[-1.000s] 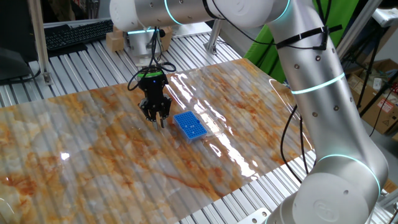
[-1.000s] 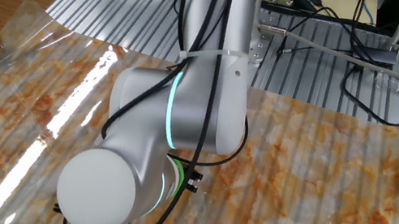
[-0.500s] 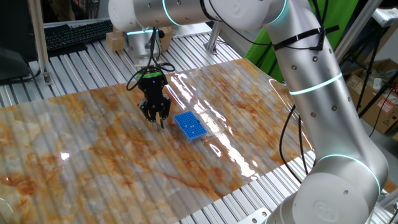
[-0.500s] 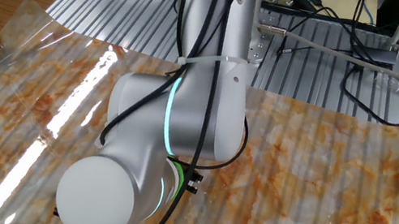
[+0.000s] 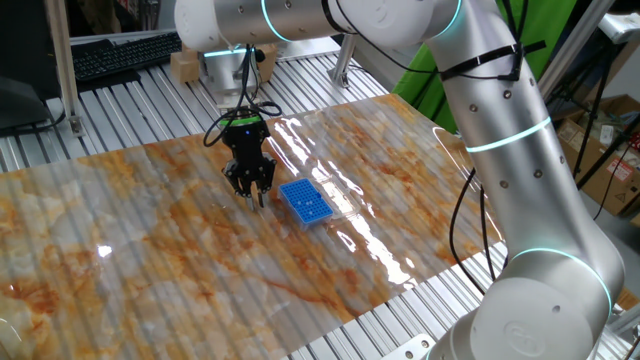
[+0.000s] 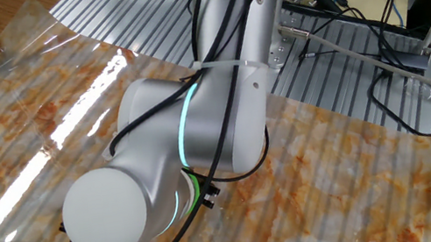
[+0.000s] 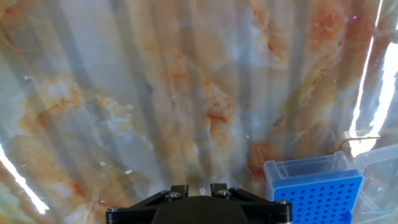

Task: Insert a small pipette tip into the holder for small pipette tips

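The holder for small pipette tips (image 5: 305, 202) is a small bright blue rack with a fine grid of holes, lying on the marbled sheet. In the hand view it (image 7: 314, 190) sits at the lower right. My gripper (image 5: 251, 186) hangs just left of the holder, a little above the sheet, pointing down. Its fingers are close together, and a thin pale pipette tip (image 5: 262, 199) sticks down from them. In the hand view the gripper (image 7: 199, 188) shows only a faint pale spot between the fingertips. In the other fixed view the arm (image 6: 191, 134) hides the holder and most of the gripper.
A clear plastic lid or box (image 7: 379, 177) lies against the holder's right side. The glossy marbled sheet (image 5: 150, 250) covers a ribbed metal table. A keyboard (image 5: 120, 52) and a cardboard box (image 5: 186, 64) are at the back. Cables (image 6: 383, 64) lie beyond the sheet.
The arm's upper links shifted very slightly. The gripper and the holder stay where they were.
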Motion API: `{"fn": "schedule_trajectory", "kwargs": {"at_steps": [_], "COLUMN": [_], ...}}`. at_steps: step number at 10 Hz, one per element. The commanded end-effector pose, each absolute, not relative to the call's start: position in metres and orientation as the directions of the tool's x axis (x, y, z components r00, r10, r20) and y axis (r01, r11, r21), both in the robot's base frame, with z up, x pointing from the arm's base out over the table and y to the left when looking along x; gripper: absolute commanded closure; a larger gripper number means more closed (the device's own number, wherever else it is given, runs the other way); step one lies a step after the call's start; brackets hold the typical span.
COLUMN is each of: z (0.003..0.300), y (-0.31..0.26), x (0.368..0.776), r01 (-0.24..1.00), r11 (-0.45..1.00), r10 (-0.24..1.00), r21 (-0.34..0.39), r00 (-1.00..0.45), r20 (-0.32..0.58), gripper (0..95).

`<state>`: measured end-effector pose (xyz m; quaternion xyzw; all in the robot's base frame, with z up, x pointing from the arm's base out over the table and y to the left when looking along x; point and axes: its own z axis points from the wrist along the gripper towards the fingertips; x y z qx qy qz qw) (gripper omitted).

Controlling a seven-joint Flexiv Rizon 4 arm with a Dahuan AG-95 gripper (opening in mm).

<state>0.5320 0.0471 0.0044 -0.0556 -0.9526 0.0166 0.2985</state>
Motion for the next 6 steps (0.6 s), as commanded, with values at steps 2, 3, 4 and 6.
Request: {"fn": "schedule_trajectory", "kwargs": {"at_steps": [2,3,4,6], "z": [0.0036,0.0034,0.0033,0.003], "y": [0.0472,0.0472,0.0472,0.0472], "x": [0.5304,0.53,0.5298,0.5292], "r01": [0.098,0.099,0.099,0.099], "r11": [0.993,0.993,0.993,0.993], "r10": [0.118,0.119,0.119,0.119], "r21": [-0.065,-0.066,-0.066,-0.066], "r00": [-0.816,-0.816,-0.816,-0.816], "r20": [0.566,0.565,0.565,0.566], "gripper": [76.0,76.0,76.0,76.0]}}
